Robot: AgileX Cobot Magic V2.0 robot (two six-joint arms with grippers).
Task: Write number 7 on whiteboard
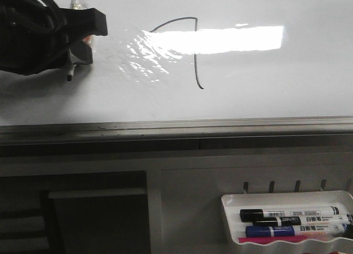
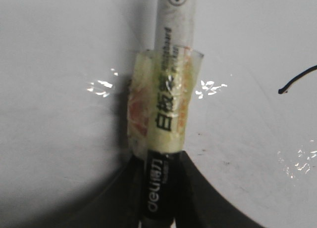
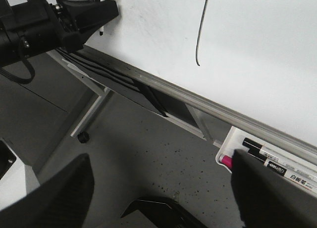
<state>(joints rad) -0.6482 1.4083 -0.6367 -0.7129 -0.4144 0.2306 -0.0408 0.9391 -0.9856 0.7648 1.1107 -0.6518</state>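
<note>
The whiteboard (image 1: 265, 94) fills the upper front view, with a bright glare patch. A thin black number 7 (image 1: 196, 50) is drawn on it, a curved top stroke joined to a long downstroke with a small hook. Its downstroke shows in the right wrist view (image 3: 200, 30); a stroke end shows in the left wrist view (image 2: 296, 81). My left gripper (image 1: 77, 42) is at the board's upper left, left of the 7, shut on a taped whiteboard marker (image 2: 168, 109). The marker tip (image 1: 69, 76) is at the board. My right gripper (image 3: 158, 198) is open and empty, below the board.
A grey metal edge strip (image 1: 176, 127) runs under the board. A white marker tray (image 1: 231, 210) at the lower right holds black, blue and pink markers (image 1: 287, 223). It also shows in the right wrist view (image 3: 229, 141). A dark stand frame (image 3: 114, 79) and speckled grey floor (image 3: 148, 144) lie below.
</note>
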